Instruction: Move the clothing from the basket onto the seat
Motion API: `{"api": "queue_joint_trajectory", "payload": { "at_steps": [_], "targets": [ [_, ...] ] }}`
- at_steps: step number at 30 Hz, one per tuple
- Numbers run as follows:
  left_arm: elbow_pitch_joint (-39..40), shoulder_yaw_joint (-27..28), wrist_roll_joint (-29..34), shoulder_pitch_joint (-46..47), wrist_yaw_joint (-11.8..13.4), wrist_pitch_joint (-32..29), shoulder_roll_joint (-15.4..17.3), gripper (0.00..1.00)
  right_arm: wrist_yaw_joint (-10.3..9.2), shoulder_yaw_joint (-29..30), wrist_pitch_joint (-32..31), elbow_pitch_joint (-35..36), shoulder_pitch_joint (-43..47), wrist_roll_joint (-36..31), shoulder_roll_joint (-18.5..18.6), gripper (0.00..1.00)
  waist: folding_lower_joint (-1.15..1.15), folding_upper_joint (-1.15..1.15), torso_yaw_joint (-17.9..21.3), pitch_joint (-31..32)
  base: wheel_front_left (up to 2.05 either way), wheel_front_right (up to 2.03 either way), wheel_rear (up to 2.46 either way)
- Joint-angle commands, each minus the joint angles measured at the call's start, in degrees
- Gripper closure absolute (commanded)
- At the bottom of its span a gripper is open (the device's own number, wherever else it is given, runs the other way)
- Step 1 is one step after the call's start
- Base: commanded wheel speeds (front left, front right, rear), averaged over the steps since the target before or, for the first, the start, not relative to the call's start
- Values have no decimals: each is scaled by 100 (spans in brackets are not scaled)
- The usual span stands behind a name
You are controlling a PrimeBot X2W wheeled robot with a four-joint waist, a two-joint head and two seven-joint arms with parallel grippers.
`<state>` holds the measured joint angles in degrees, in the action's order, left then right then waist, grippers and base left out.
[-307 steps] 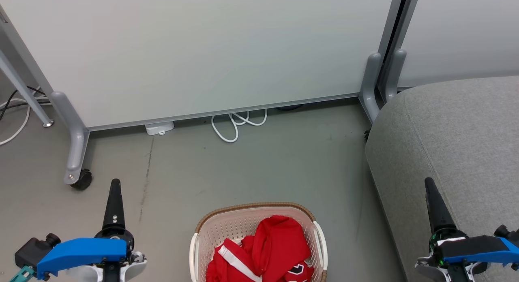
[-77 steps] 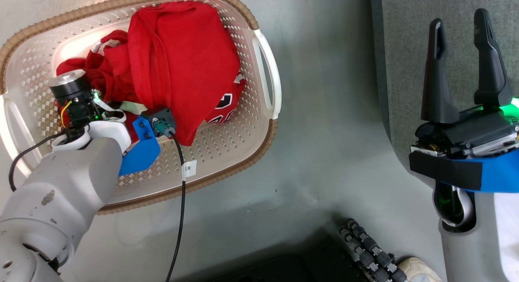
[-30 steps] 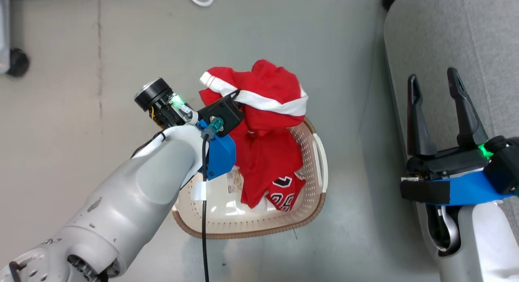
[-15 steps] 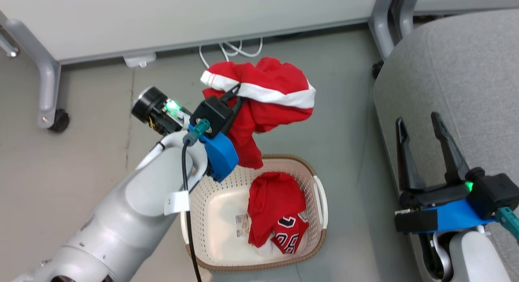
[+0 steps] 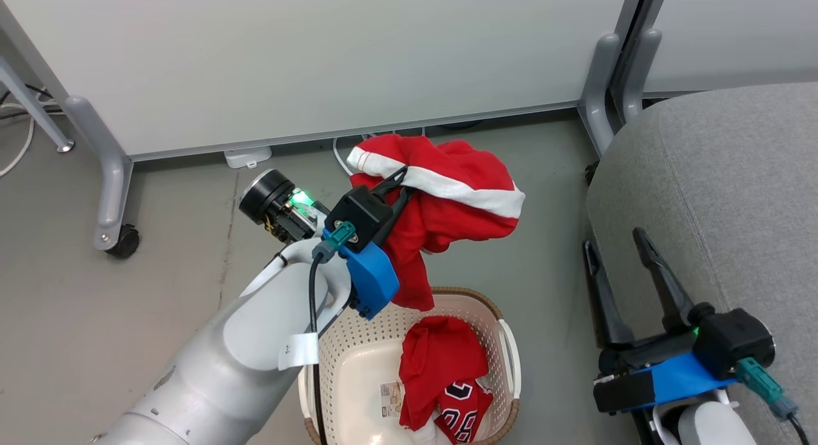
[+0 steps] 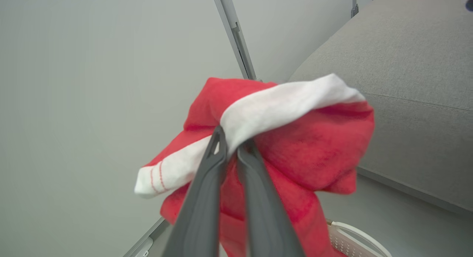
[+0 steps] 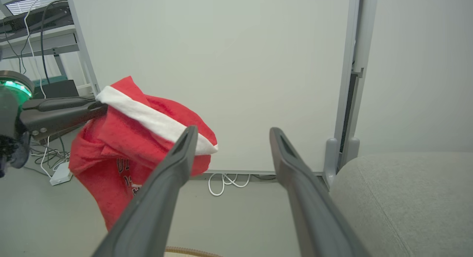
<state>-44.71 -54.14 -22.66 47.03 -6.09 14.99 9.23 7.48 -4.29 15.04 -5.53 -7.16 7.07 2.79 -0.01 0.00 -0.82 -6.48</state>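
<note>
My left gripper (image 5: 401, 179) (image 6: 231, 140) is shut on a red garment with a white stripe (image 5: 447, 202) (image 6: 295, 139) (image 7: 125, 146), which hangs in the air above the basket's far rim. The cream basket (image 5: 345, 368) stands on the floor at the bottom centre, with a red jersey with black-and-white numerals (image 5: 447, 381) lying in its right half. The grey seat (image 5: 722, 189) (image 6: 406, 65) (image 7: 399, 198) fills the right side. My right gripper (image 5: 617, 237) (image 7: 231, 131) is open and empty beside the seat's left edge.
A pale partition panel (image 5: 319, 61) on wheeled grey feet (image 5: 118, 240) stands behind the basket. White cable loops (image 7: 225, 183) and a white box (image 5: 246, 157) lie at its foot. Grey floor (image 5: 160, 291) spreads to the left.
The head camera has tilted down and then partly back up. The left gripper has lifted the striped garment out of the basket, still held. The right gripper stays open.
</note>
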Motion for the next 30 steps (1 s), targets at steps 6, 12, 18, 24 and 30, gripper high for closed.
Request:
{"api": "queue_joint_trajectory", "payload": {
  "at_steps": [6, 12, 18, 24, 30],
  "targets": [
    [63, 104, 87, 82, -44, 29, -73, 100, 3, -266, 22, -109, 23, 48, 18, 0, 1, 0, -59, 1, 0, 0, 0],
    [50, 133, 153, 166, -78, 29, -166, 100, 3, -626, 22, -277, -185, -6, 18, 0, 1, 0, -111, -42, 0, 0, 0],
    [45, 151, 196, 226, -91, 29, -269, 100, 2, -1105, 22, -530, -384, 18, 20, 0, 1, 0, -156, -78, 0, 0, 0],
    [71, 174, 241, 291, -111, 29, -346, 100, 3, -1578, 22, -873, -717, 34, 19, 0, 1, 0, -202, -152, 0, 0, 0],
    [105, 155, 269, 334, -129, 29, -420, 100, 3, -1862, 22, -1175, -1064, 120, 19, 0, 1, 0, -278, -226, 0, 0, 0]
  ]
}}
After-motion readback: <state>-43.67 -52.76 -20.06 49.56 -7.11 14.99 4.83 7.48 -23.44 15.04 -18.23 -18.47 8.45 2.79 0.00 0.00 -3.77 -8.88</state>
